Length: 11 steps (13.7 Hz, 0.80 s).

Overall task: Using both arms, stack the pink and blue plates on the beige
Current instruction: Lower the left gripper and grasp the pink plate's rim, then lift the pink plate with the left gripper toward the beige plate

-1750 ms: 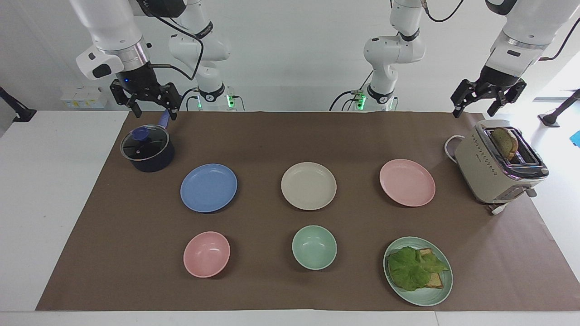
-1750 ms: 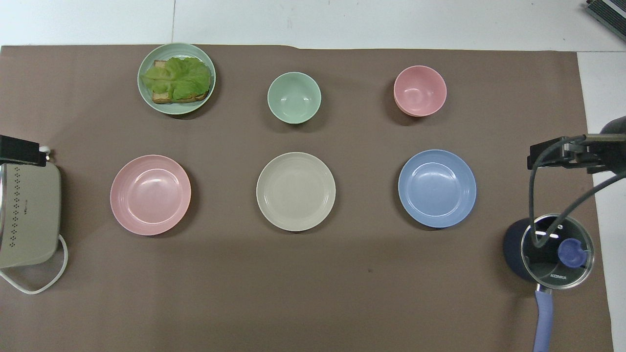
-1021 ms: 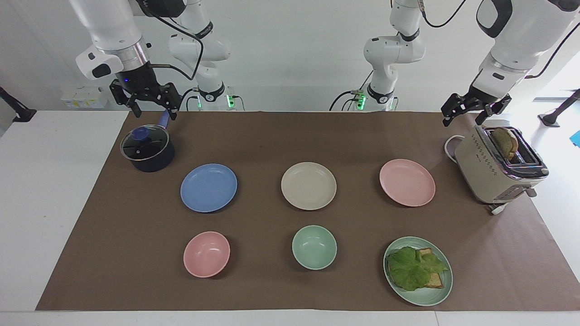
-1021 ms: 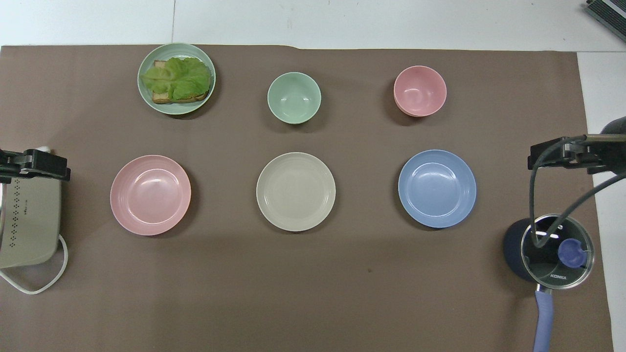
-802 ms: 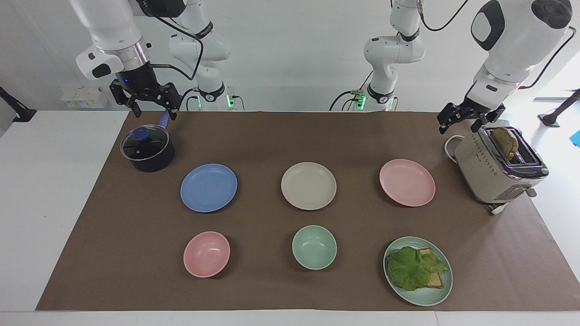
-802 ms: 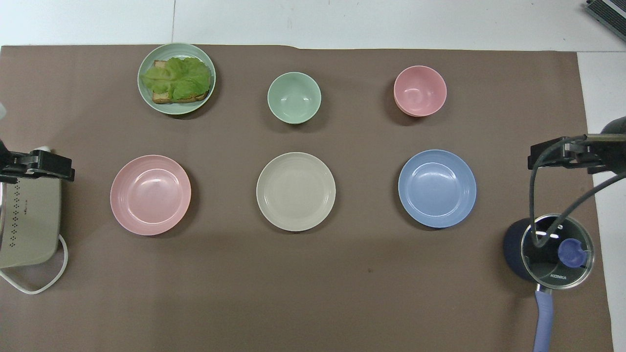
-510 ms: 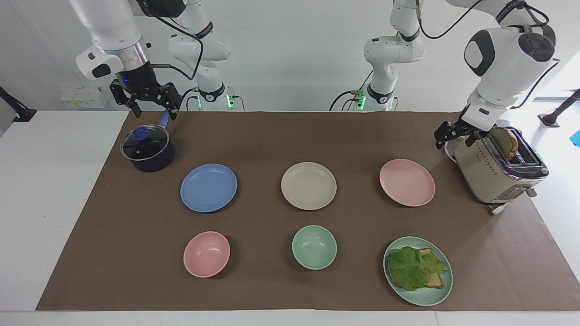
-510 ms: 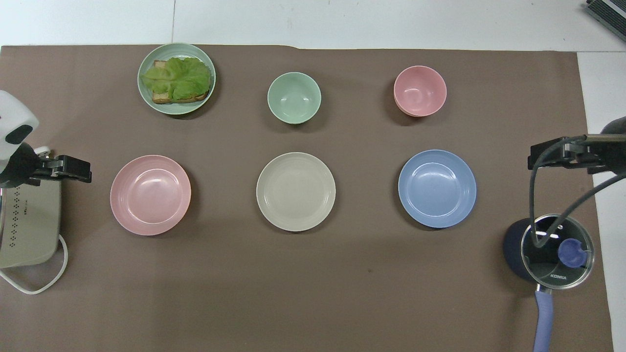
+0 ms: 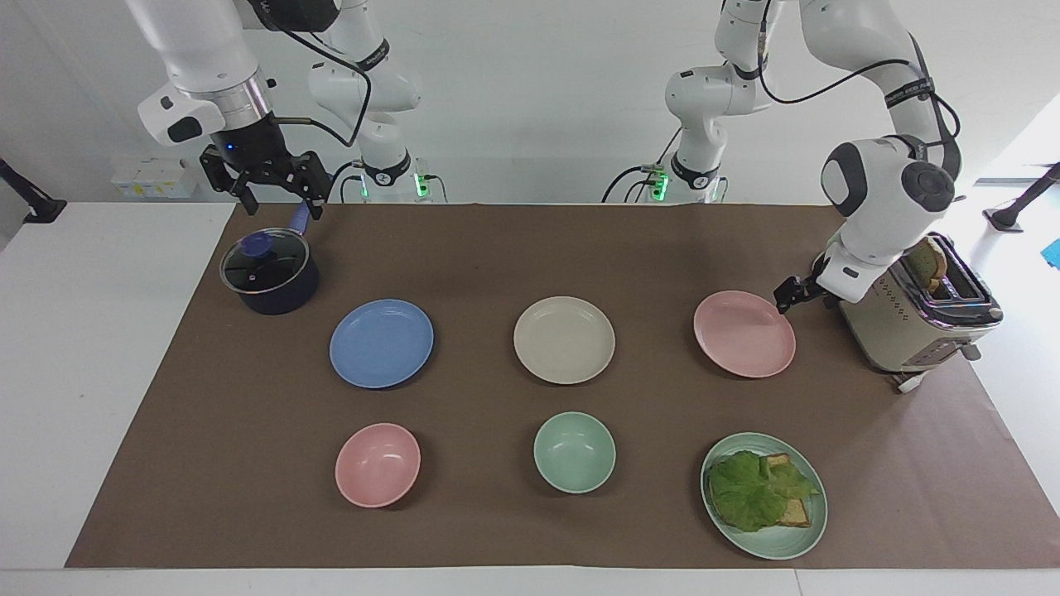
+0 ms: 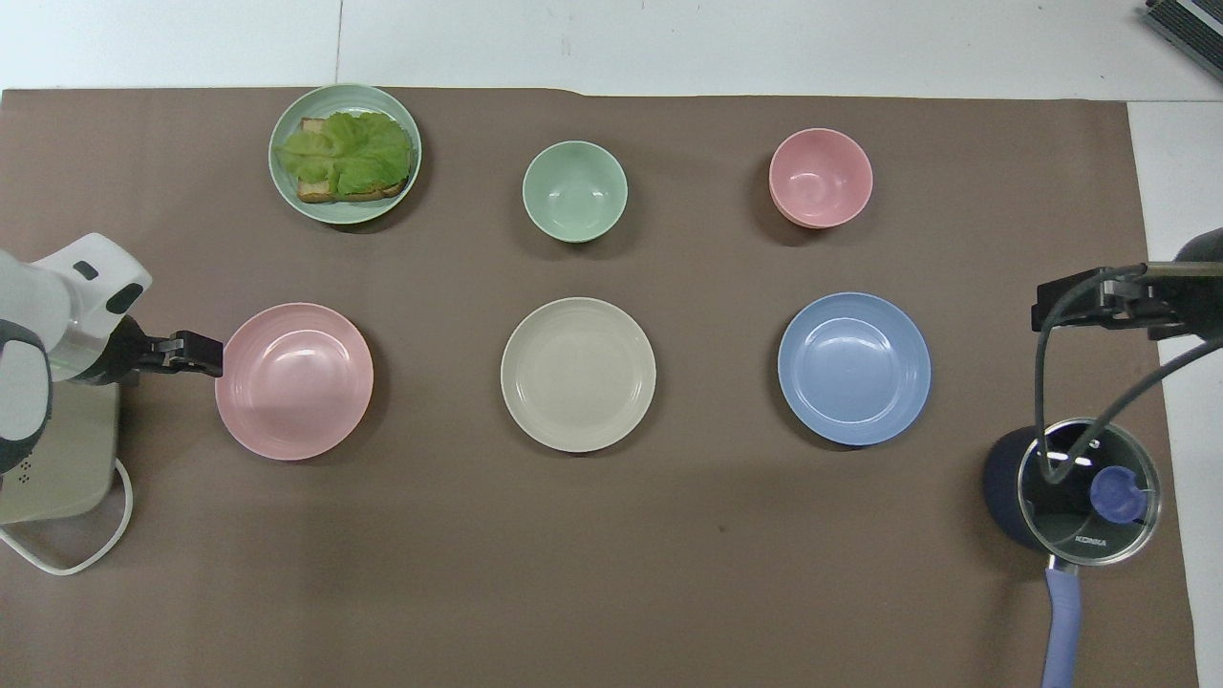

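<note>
The pink plate (image 9: 744, 334) (image 10: 294, 381), the beige plate (image 9: 564, 339) (image 10: 578, 374) and the blue plate (image 9: 381, 343) (image 10: 853, 368) lie in one row across the mat, beige in the middle. My left gripper (image 9: 784, 300) (image 10: 201, 352) is above the pink plate's rim on the toaster side, open and holding nothing. My right gripper (image 9: 282, 207) (image 10: 1089, 301) waits open and empty in the air over the pot.
A beige toaster (image 9: 911, 319) (image 10: 57, 449) holding a slice of bread stands close beside the left arm. A dark pot with a glass lid (image 9: 269, 273) sits beside the blue plate. Farther from the robots lie a pink bowl (image 9: 377, 464), a green bowl (image 9: 574, 452) and a green plate (image 9: 778, 546) with lettuce on bread.
The left arm has swung down from above the toaster, bringing its gripper above the pink plate's rim. The right arm and all the plates have stayed put.
</note>
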Each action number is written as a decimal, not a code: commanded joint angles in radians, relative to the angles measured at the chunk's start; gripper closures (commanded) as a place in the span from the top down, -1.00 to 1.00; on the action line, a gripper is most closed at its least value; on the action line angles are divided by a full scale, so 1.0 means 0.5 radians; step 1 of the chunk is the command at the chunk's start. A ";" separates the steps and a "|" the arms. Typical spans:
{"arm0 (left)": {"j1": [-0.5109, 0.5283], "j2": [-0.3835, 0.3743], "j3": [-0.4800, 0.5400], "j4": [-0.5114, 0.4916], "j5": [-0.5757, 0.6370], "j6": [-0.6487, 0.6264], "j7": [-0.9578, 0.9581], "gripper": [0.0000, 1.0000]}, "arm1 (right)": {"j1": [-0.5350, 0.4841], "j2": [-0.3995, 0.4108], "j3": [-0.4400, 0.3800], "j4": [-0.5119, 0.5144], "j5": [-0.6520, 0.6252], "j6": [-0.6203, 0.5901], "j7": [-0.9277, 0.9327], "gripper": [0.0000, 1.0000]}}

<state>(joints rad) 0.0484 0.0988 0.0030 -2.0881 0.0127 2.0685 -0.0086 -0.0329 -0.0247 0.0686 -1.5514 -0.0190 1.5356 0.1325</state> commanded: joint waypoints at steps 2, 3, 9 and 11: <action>0.057 0.051 -0.009 -0.159 0.005 0.161 -0.065 1.00 | -0.023 -0.021 0.004 -0.023 0.041 0.021 0.020 1.00; 0.053 0.066 -0.009 -0.198 0.005 0.173 -0.166 1.00 | -0.023 -0.021 0.004 -0.023 0.041 0.021 0.020 1.00; 0.050 0.066 -0.009 -0.196 0.002 0.109 -0.152 -1.00 | -0.023 -0.024 0.001 -0.027 0.041 0.021 0.017 1.00; 0.050 0.069 -0.009 -0.190 0.002 0.088 -0.155 -1.00 | -0.026 -0.024 0.001 -0.027 0.041 0.018 0.017 1.00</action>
<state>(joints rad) 0.0701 0.1478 -0.0002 -2.1714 0.0123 2.1247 -0.0988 -0.0335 -0.0247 0.0671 -1.5515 -0.0190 1.5356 0.1325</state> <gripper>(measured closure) 0.626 0.000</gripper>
